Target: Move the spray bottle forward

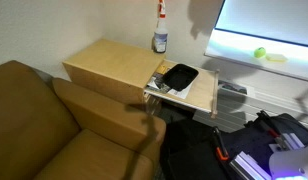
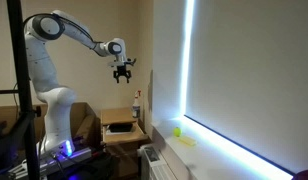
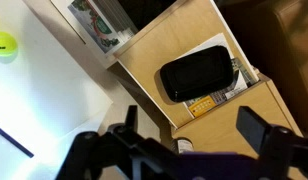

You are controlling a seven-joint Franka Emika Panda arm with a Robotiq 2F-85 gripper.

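Observation:
The spray bottle (image 1: pixel 160 38), translucent with a red-orange nozzle, stands upright at the back edge of the wooden table (image 1: pixel 109 62). It also shows in an exterior view (image 2: pixel 137 105). In the wrist view only a bit of it (image 3: pixel 184 146) shows at the bottom, between the fingers and mostly hidden by the gripper body. My gripper (image 2: pixel 123 73) hangs high above the table, open and empty. In the wrist view its two dark fingers (image 3: pixel 191 120) stand wide apart over the tabletop.
A black tray (image 1: pixel 179 76) lies on papers in the table's open drawer and also shows in the wrist view (image 3: pixel 199 74). A brown sofa (image 1: pixel 54 120) adjoins the table. A yellow-green ball (image 1: pixel 260 53) sits on the lit ledge by the wall.

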